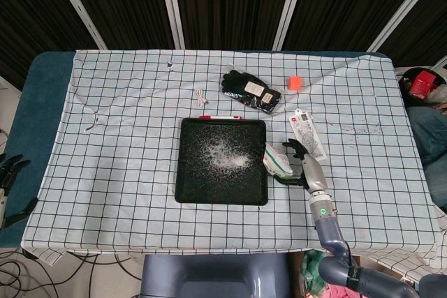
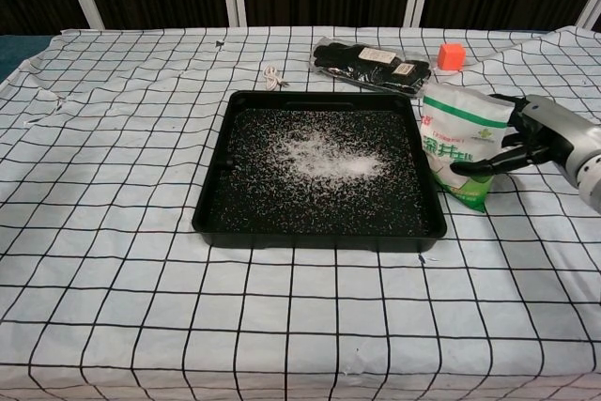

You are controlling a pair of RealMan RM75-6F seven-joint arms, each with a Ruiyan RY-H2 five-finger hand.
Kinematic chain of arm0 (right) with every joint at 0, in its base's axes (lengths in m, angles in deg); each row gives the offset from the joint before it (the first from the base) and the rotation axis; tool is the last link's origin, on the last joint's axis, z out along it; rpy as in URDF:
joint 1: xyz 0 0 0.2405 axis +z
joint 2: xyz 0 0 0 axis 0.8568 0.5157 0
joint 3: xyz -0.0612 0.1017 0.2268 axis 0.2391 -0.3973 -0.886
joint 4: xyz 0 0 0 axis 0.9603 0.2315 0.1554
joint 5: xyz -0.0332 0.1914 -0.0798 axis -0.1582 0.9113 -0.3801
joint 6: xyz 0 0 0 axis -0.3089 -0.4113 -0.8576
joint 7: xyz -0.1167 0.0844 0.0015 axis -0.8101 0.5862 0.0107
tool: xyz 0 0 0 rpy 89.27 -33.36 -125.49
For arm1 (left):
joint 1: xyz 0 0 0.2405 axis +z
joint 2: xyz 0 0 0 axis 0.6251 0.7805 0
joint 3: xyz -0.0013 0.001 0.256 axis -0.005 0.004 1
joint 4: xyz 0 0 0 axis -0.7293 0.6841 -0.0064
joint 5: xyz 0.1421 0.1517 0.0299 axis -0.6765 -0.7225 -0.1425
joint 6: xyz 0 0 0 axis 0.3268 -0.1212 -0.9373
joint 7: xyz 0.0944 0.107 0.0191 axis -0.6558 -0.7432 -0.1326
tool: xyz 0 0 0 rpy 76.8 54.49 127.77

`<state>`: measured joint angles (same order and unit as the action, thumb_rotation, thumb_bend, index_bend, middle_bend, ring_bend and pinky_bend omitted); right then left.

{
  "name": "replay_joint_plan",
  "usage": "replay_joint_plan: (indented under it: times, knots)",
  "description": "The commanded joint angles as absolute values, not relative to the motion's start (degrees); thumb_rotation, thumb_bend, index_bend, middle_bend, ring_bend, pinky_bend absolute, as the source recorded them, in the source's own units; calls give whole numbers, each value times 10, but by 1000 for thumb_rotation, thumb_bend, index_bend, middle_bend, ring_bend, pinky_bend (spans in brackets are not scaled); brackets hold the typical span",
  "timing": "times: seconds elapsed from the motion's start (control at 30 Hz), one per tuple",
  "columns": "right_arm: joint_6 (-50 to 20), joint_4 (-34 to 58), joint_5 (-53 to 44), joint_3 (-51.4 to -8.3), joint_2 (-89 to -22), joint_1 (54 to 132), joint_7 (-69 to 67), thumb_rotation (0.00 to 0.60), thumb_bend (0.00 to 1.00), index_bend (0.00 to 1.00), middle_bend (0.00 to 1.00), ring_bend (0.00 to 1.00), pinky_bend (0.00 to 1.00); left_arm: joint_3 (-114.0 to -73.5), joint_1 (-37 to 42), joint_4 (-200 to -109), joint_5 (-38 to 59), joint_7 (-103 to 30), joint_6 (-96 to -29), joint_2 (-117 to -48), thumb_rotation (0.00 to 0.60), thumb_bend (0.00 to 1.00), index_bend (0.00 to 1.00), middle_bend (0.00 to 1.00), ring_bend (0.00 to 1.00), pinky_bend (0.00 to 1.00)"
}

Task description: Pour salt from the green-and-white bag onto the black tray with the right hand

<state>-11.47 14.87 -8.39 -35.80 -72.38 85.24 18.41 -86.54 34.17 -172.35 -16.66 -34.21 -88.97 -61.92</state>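
- Nearest, our right hand (image 2: pixel 526 143) wraps spread fingers around the green-and-white salt bag (image 2: pixel 462 143), contact probable but not sure.
- The bag stands just beside the black tray (image 2: pixel 211 196), handy for tipping; salt already lies scattered there.
- Our left hand (image 1: pixel 10 185) idles off-table, fingers apart.
- Farthest, the packaged black gloves (image 2: pixel 371 65) lie clear.

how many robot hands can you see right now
2. The right hand is at the salt bag, just right of the black tray. The left hand hangs off the table's far left edge.
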Motion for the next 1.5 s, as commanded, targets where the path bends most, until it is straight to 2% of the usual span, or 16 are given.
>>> replay_joint_plan:
  times: [0.03,0.33,0.5,0.6,0.67,0.77,1.23,1.5]
  knots:
    - [-116,155,-86,-358,-730,854,184,600,60,210,102,95,224,-866,342,-1724,-166,-343,-888,-619,600,256,186,127,0,61]
    - [-119,190,-86,-362,-756,862,174,600,61,220,135,134,223,-869,343,-1725,-161,-345,-880,-617,600,256,182,124,2,61]
    - [-118,202,-83,-368,-764,865,178,600,66,250,177,192,223,-867,342,-1727,-165,-347,-873,-616,600,256,180,123,2,60]
    - [-118,211,-81,-371,-769,867,176,600,104,304,231,256,243,-867,342,-1728,-165,-346,-873,-615,600,256,179,123,2,61]
    - [-120,215,-80,-373,-771,867,176,600,193,348,276,304,261,-868,343,-1728,-163,-346,-873,-614,600,256,180,123,3,61]
    - [-117,219,-80,-372,-772,867,178,600,261,370,295,325,265,-869,343,-1729,-163,-347,-873,-614,600,256,180,123,3,61]
    - [-113,241,-99,-373,-776,875,199,600,289,432,365,403,315,-870,344,-1733,-163,-349,-868,-613,600,256,180,123,3,61]
    - [-127,240,-109,-385,-767,874,232,600,349,471,419,471,427,-872,346,-1735,-160,-348,-867,-611,600,256,182,123,3,62]
